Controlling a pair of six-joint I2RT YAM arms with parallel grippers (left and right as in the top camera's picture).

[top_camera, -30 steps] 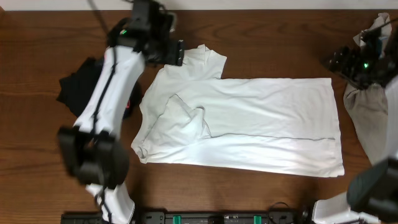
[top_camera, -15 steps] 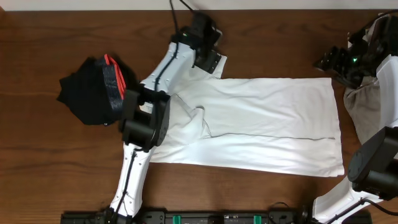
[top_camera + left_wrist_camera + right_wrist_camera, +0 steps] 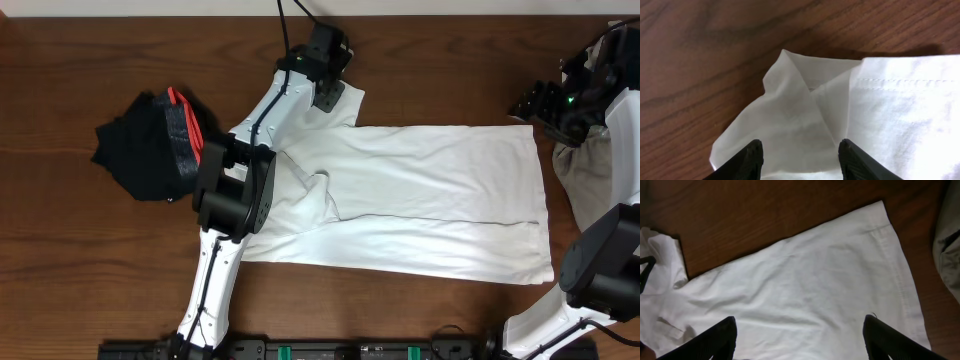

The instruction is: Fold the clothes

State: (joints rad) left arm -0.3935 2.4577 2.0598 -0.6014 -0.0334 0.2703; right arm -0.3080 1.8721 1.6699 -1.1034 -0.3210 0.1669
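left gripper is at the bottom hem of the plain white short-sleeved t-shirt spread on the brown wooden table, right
No. The left gripper is at a sleeve of the plain white short-sleeved T-shirt, not its bottom hem. The shirt is spread on the brown wooden table. The overhead view shows it.

White arms [image 3: 262,112], black fingers [image 3: 752,159]

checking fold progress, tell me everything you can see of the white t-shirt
The plain white short-sleeved T-shirt looks like soft, thin cotton. It lies flat and lengthwise on the dark wooden table, stitched hem at the overhead view's right. One sleeve is folded in over the chest; the other sleeve sticks out, crumpled, with the left fingers apart either side of it.
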